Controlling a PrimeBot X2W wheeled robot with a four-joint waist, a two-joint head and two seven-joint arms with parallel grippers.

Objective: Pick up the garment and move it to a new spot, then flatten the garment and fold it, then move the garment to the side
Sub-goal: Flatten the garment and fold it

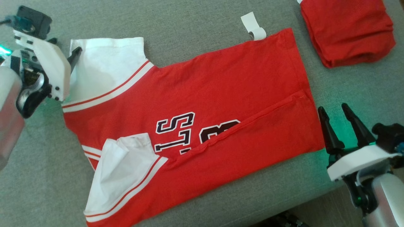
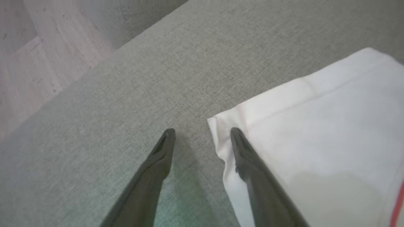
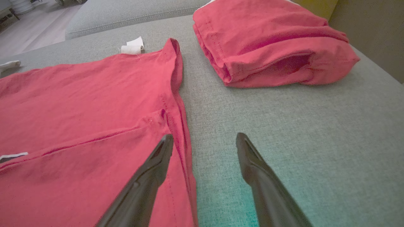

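Garment: a red jersey with white sleeves lies spread on the grey cushion, neck end toward the robot's left, hem toward its right.
Fold: the near side is turned over the body along a long slanted crease, hiding part of the black-and-white lettering.
Sleeves: the far sleeve lies flat; the near sleeve is rumpled.
Tag: a white tag pokes out from the far edge, near the hem corner.
Left gripper: the left gripper has its jaws spread at the corner of the far sleeve, one finger over the white cloth, the other over bare cushion. It grips nothing.
Right gripper: the right gripper has its jaws spread at the hem's near corner, one finger above the red edge, the other above the cushion. It holds nothing.
Other cloth: a folded red cloth sits apart, beyond the hem.
Floor: pale wooden floor shows past the cushion edge.
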